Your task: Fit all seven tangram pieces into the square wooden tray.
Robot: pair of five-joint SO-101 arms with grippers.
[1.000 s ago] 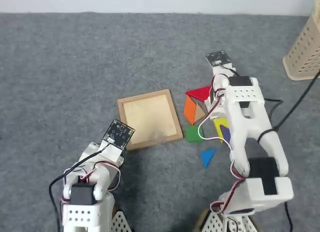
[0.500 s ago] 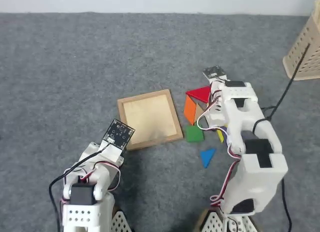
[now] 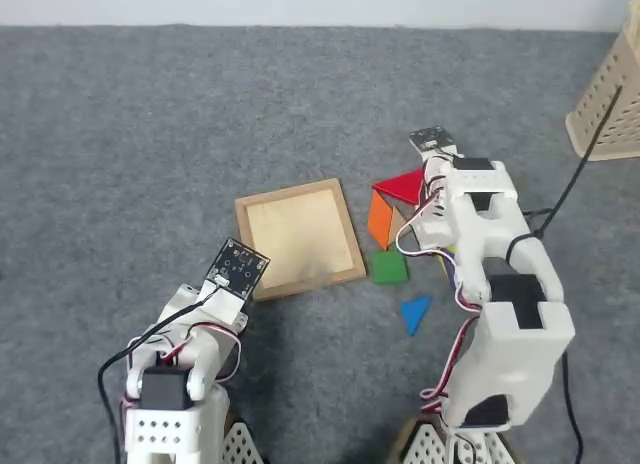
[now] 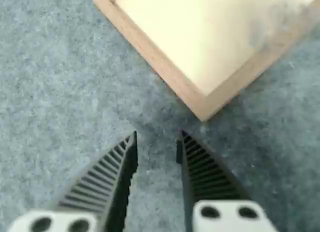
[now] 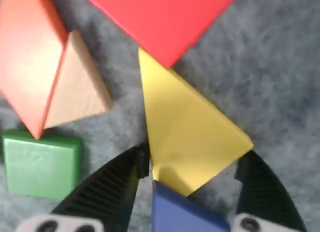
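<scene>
Grey carpet point(image 3: 150, 124) under a pale wall strip point(image 3: 300, 2), perhaps a slatted beige basket point(image 3: 610, 94) at the edge.

My high cam's fixed overhead, looking down on the whole carpet point(image 3: 150, 114). L wrist cam looks along the left gripper point(image 4: 156, 142), v. close down — it shares a corner of the tray point(image 4: 170, 77) w/ the high view. R wrist cam sits closer still — I get the red piece point(image 5: 160, 17) and green piece point(image 5: 40, 164) in both.
</scene>
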